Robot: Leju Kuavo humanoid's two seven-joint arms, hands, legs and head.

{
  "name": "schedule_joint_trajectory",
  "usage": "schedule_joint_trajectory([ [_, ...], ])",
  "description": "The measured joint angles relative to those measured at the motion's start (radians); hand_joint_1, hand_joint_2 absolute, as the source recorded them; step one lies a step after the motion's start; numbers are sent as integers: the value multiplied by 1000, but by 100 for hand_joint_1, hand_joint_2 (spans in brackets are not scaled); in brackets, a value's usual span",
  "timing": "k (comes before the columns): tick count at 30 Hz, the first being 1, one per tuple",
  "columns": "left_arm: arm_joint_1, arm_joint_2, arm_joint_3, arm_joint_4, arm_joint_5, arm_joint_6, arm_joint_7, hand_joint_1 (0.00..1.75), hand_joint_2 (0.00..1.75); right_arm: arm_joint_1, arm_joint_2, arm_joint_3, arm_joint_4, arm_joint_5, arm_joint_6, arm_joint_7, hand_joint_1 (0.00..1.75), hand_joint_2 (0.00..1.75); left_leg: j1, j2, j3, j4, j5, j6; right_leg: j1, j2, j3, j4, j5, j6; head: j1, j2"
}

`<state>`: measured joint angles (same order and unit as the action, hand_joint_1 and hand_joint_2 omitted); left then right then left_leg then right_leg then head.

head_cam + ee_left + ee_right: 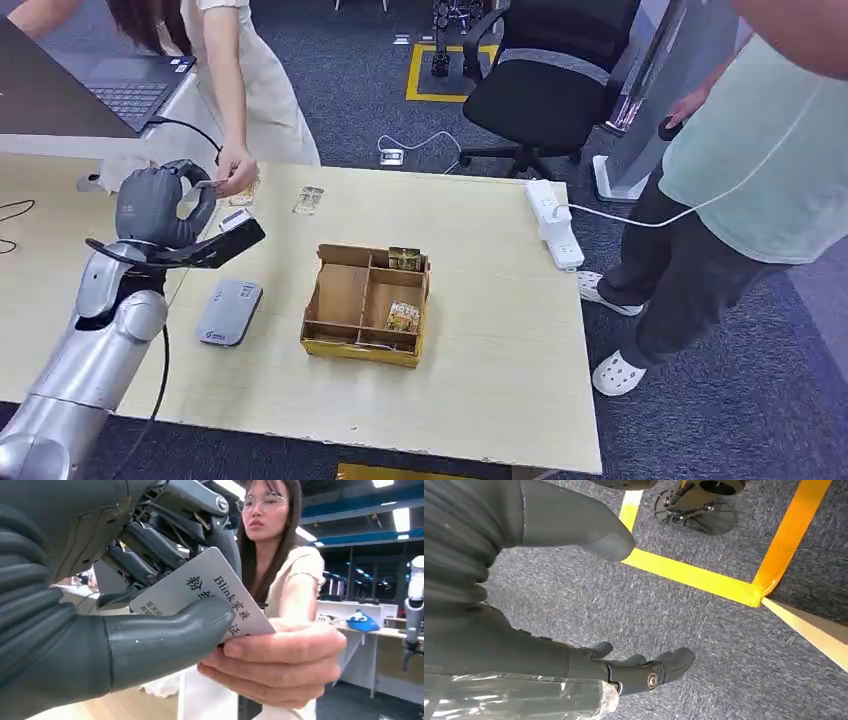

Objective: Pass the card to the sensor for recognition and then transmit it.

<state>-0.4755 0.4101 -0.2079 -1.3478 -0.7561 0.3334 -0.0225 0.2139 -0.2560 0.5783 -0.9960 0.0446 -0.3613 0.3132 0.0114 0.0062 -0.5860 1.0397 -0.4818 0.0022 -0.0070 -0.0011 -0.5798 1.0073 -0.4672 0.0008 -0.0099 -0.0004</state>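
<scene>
My left hand (pixel 160 205) is raised over the table's far left part and pinches a white card (pixel 210 587) with printed characters between thumb and fingers. A person's hand (pixel 280 665) grips the card's other end; in the head view that hand (pixel 236 172) meets mine at the card (pixel 208 184). The grey flat sensor (pixel 229 311) lies on the table (pixel 500 370) below and nearer than my left hand. My right hand (pixel 524 650) hangs over grey carpet, fingers (pixel 644 672) apart, holding nothing.
A brown partitioned box (pixel 366 303) with small packets stands mid-table. A loose card (pixel 308 200) lies beyond it. A white power strip (pixel 555 222) sits at the right edge. A second person (pixel 740 180) stands right of the table. An office chair (pixel 545 80) and a laptop (pixel 130 90) are behind.
</scene>
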Motion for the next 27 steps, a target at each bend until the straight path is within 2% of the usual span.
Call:
schedule_joint_trajectory([
  [3,-1,-3,-8,0,19,-7,-3,175,175,-4,0,8,3,-13,-3,-3,0,175,0,0,0,0,0,0,0,0,0,0,0,0,0,0],
  [4,-2,-3,-11,0,32,-11,-9,0,175,-5,0,12,5,-14,-4,-3,0,175,0,0,0,0,0,0,0,0,0,0,0,0,0,0],
  [9,-2,-4,-19,-14,98,-24,-40,0,175,-7,0,26,8,-26,-14,-3,0,175,0,0,-1,0,0,0,0,0,-1,0,0,0,0,0],
  [27,-2,-2,-26,-24,96,-21,-34,0,175,-8,0,45,9,-37,-25,3,0,175,0,0,-1,0,0,0,0,0,-1,0,0,0,0,0],
])
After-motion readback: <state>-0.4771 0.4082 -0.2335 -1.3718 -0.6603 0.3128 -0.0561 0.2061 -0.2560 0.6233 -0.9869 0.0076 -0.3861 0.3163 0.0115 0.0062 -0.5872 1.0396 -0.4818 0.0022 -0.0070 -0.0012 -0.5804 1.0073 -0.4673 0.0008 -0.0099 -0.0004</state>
